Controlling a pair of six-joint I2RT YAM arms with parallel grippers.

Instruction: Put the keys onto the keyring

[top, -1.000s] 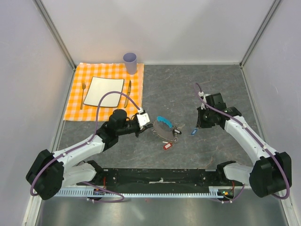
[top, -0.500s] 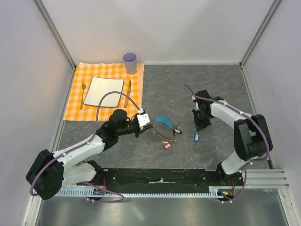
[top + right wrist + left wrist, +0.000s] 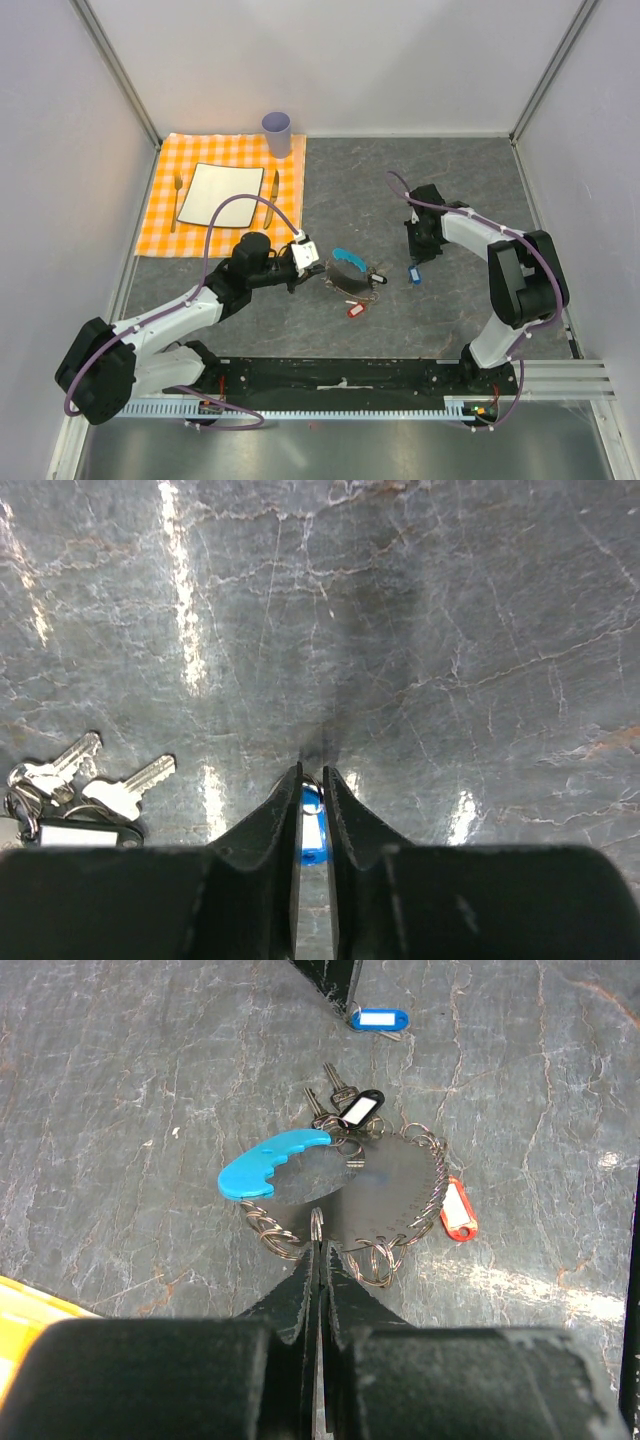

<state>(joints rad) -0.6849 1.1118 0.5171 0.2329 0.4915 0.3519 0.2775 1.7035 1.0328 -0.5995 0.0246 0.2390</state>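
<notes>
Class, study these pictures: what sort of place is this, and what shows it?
Probably a robot test cell: left arm and right arm bolted at a grey table, plain white panels around it, a staged mat with plate.

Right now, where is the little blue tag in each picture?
Top view: the blue tag lies right of the middle, on the grey table.
Left wrist: near the top edge, right of centre.
Right wrist: bottom middle, peeking out between the tips of the right claw, at.
Shared landmark: the black tag close by.
</notes>
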